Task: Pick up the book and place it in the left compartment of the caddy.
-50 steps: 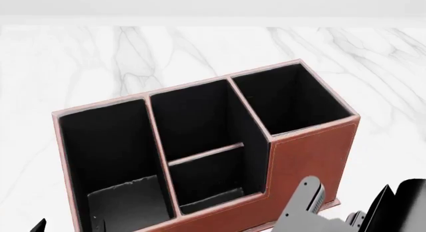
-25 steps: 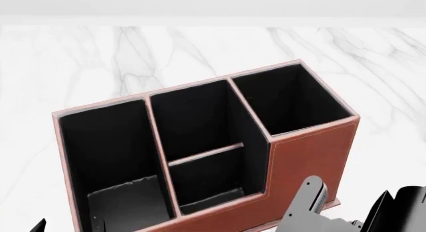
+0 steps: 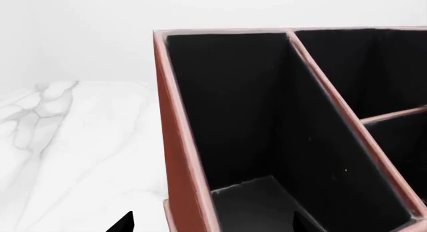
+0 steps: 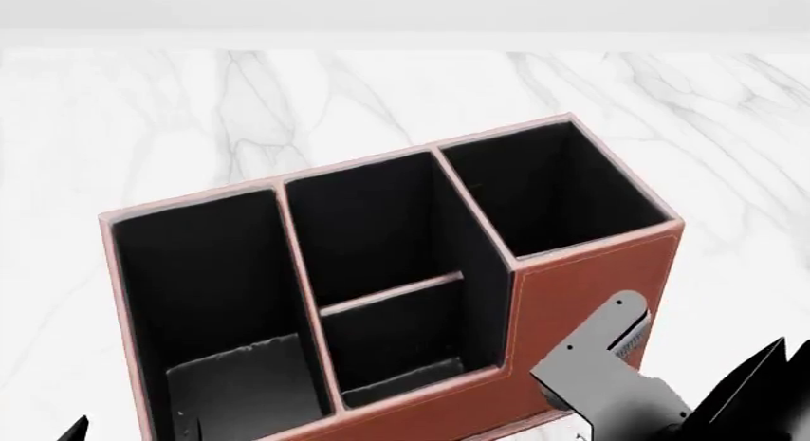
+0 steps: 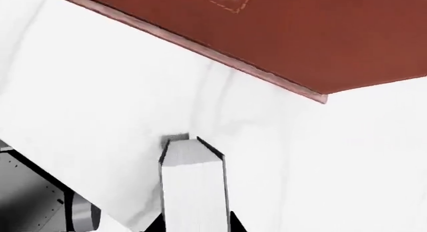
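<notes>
**Right pincer clamped on the one book, outside the caddy**

Right pincer [image 5: 197, 226] shows only as two dark finger ends at the edge of the right wrist view, one on each side of the book [image 5: 193, 182]; as far as that shows, it is closed on the book's two black covers. The white page edges face the camera. The book hangs over the white marble table [image 5: 100, 92], near the caddy's red-brown outer wall but apart from it, and outside every section.

Left pincer [image 3: 210, 224] has its two black fingertips [image 3: 123, 223] spread wide apart with nothing between them. One tip is over the table and the other over the left compartment [image 3: 267, 142], so they straddle the caddy's end wall.

Count: one book, one caddy [image 4: 595, 270], two pincers. The caddy has three sections: the long deep left compartment [image 4: 203, 289], a middle one split by a single low divider [image 4: 390, 294], and a smaller squarish one at the far end [image 4: 551, 190]. In the left compartment only black walls and a grey floor show.

From the head view, a grey screwed plate of the right arm [image 4: 595, 365] stands in front of the caddy's stepped front wall and hides its lower corner. A black shape beside it, at the picture's edge, is cut off too much to tell what it is.
</notes>
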You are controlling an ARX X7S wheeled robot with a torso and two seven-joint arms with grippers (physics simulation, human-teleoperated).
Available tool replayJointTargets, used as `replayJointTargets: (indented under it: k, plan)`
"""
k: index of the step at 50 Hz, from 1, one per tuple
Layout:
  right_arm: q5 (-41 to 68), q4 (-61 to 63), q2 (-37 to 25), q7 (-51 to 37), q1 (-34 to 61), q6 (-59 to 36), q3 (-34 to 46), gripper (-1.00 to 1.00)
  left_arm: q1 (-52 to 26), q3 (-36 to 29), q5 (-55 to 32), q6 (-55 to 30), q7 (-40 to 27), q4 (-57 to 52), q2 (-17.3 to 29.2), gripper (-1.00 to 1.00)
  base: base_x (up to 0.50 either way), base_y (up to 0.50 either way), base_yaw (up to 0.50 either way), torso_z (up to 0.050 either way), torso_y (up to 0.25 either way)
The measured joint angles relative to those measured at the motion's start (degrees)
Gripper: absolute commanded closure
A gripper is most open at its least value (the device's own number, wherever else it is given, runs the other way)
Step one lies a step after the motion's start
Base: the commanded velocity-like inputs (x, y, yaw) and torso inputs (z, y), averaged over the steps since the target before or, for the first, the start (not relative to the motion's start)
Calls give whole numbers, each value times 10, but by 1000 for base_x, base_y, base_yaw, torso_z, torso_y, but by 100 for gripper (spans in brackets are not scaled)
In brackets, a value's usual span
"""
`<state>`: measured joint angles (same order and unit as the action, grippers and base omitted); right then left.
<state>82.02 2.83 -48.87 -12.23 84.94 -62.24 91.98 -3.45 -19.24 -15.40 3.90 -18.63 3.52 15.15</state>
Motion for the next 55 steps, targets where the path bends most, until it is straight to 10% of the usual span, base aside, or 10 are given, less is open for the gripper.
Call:
replayJointTargets:
  k: [29, 55]
  plan:
    - [217, -63, 10, -119, -19, 29, -101, 100, -1, -5, -6, 0, -6, -2, 5, -100, 0, 0, 0, 0, 0]
    - [391, -150, 113, -240, 174, -66, -112, 100, -3, -9, -10, 1, -12, -3, 9, -100, 0, 0, 0, 0, 1]
